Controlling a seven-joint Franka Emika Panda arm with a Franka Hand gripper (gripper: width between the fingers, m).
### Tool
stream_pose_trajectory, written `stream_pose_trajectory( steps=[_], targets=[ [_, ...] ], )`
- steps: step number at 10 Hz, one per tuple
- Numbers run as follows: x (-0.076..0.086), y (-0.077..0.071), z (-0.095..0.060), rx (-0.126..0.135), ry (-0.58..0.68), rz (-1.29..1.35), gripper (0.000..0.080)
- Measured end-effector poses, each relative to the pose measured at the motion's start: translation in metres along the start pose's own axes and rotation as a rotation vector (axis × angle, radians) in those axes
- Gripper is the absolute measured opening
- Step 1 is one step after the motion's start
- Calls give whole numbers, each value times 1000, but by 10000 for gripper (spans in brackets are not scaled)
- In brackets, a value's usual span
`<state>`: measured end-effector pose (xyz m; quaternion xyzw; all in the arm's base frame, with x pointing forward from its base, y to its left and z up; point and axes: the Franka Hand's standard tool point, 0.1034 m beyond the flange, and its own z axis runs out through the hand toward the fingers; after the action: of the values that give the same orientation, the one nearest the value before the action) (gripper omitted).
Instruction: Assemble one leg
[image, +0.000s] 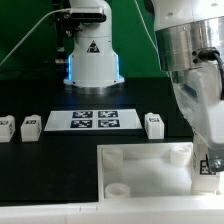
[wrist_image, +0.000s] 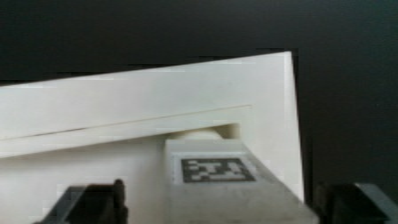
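White spare legs (image: 30, 125) flank the marker board (image: 95, 120) on the dark tabletop (image: 50, 175) in the exterior view, and the tray-like piece (image: 140, 160) lies toward its right, under the arm. The wrist view shows what that one hides: the leg (wrist_image: 214, 168) stands by the tray's corner socket (wrist_image: 214, 130) between wide-spread fingers (wrist_image: 93, 205), with a gap on either side.

Exterior view: gripper (image: 209, 160) half lost past picture's right edge; leftmost leg (image: 3, 127) clipped at left edge; tray piece (image: 140, 172) ran off bottom. Wrist view: near leg (wrist_image: 210, 146) cut at bottom, tag (wrist_image: 215, 169) blurred beyond reading.
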<state>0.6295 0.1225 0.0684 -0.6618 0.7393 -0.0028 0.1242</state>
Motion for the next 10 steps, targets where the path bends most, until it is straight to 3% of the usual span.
stream_pose_trajectory(
  steps=[1, 3, 4, 8, 9, 10],
  targets=[
    [0, 0, 0, -1, 0, -10, 613],
    [0, 4, 3, -31, 34, -486, 641],
    [-1, 9, 5, -71, 40, -670, 648],
    [3, 7, 4, -88, 38, -1114, 649],
    [-2, 0, -3, -129, 43, -1299, 649],
    [-4, -5, -5, -128, 56, -1389, 649]
  ],
)
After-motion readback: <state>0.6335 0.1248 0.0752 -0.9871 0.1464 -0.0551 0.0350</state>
